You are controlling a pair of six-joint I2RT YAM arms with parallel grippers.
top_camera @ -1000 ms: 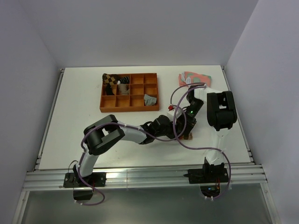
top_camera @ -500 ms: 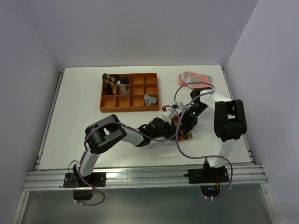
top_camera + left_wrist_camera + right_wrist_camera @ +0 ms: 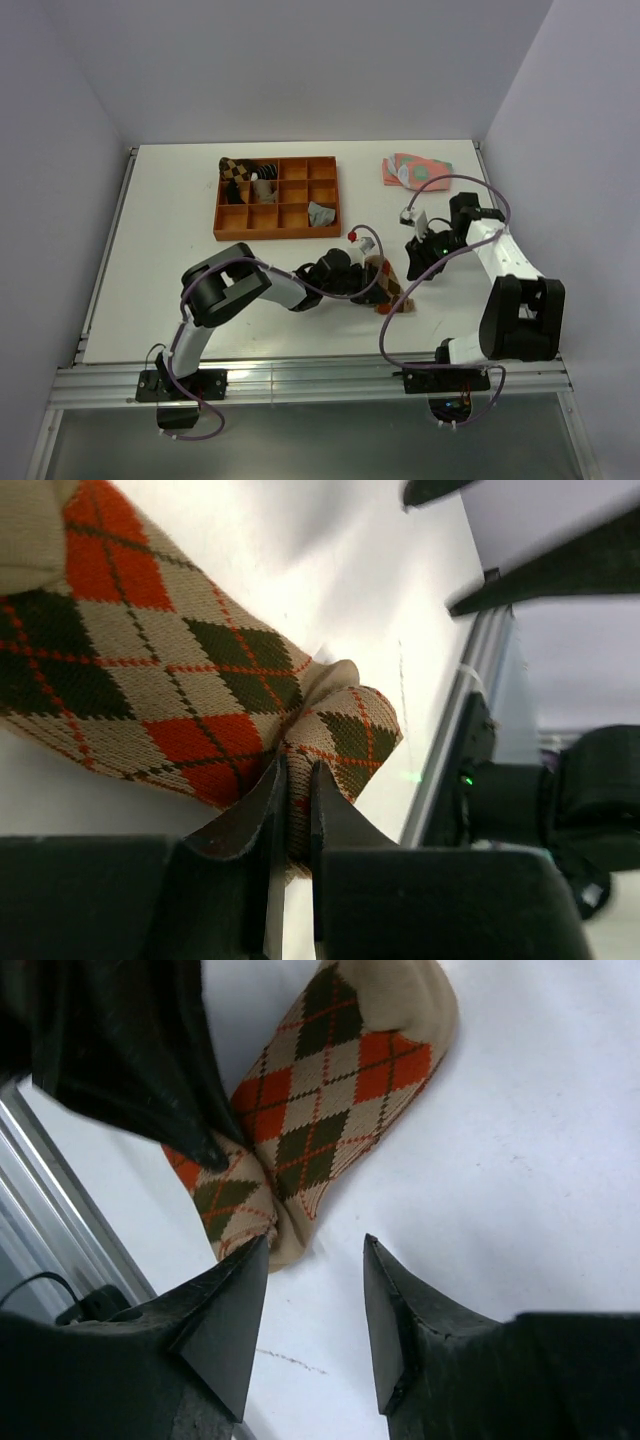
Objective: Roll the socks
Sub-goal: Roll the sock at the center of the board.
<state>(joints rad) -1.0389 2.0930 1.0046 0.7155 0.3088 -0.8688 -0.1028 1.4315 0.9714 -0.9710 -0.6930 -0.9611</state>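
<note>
The tan argyle sock (image 3: 391,287) lies flat on the white table (image 3: 160,250), right of centre. It also shows in the left wrist view (image 3: 150,670) and the right wrist view (image 3: 335,1110). My left gripper (image 3: 371,280) is shut on the sock's bunched end (image 3: 293,770), low at the table. My right gripper (image 3: 412,262) is open and empty (image 3: 315,1245), hovering just beside the sock's end without touching it. A grey sock (image 3: 320,212) lies in the orange tray's near right compartment.
The orange compartment tray (image 3: 229,222) stands at the back centre, with a rolled argyle bundle (image 3: 237,170) and a small grey piece (image 3: 262,188) in it. Pink-and-green socks (image 3: 415,168) lie at the back right. The aluminium rail (image 3: 300,375) runs along the near edge.
My right arm has swung out to the right and its gripper has drawn back off the argyle sock, which now lies uncovered. My left gripper has closed on the sock's end.
</note>
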